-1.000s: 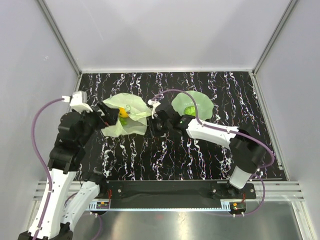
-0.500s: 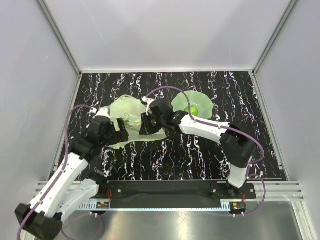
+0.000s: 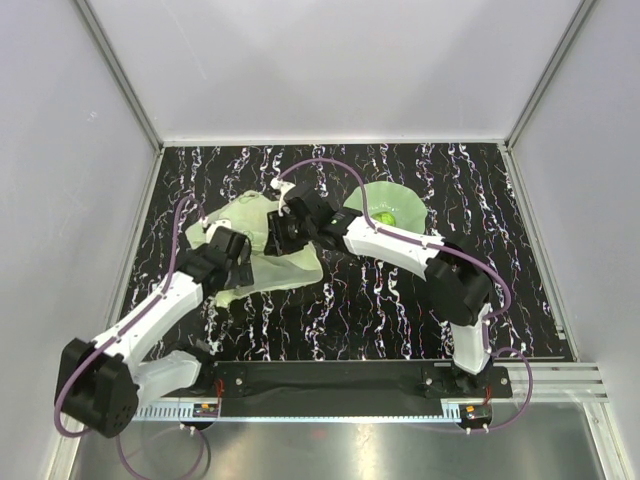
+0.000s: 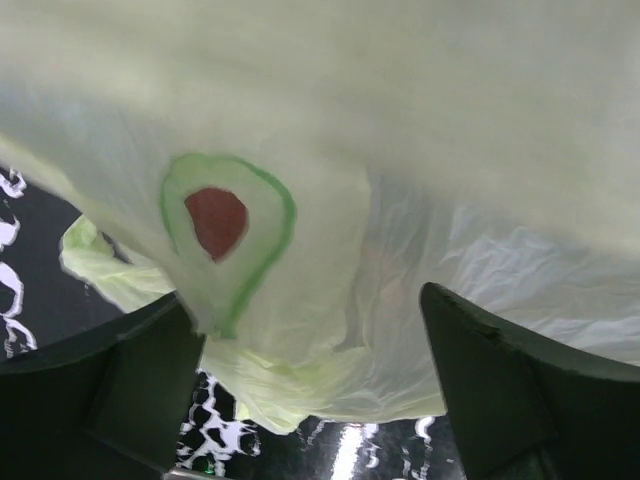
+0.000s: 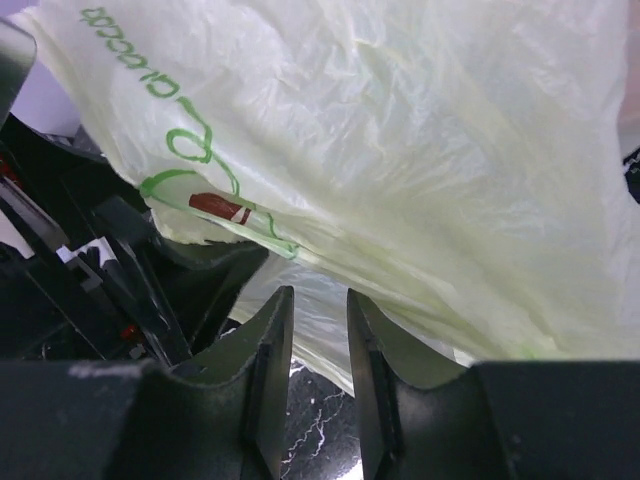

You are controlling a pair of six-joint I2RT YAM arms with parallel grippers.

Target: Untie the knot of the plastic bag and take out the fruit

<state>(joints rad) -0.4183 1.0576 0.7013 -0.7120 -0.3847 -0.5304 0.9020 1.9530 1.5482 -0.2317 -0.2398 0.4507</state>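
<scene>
The pale green plastic bag (image 3: 292,268) lies crumpled on the table left of centre, with both grippers over it. My left gripper (image 3: 240,258) is at its left side. In the left wrist view its jaws (image 4: 308,300) stand wide open, with the bag (image 4: 450,150) hanging between and above them. My right gripper (image 3: 276,234) is on the bag's top. In the right wrist view its jaws (image 5: 318,295) stand a narrow gap apart, just under the bag's edge (image 5: 420,150). A green round fruit (image 3: 382,218) sits in the green dish (image 3: 405,200). The knot and the other fruit are hidden.
The table top is black with white marbling (image 3: 380,300). The green wavy-edged dish stands right of the bag, under my right forearm. White walls close the table at the back and both sides. Purple cables loop over both arms.
My left arm has come down at the bag's left side. My right gripper has moved left over the bag. The bag has sagged and spread flatter.
</scene>
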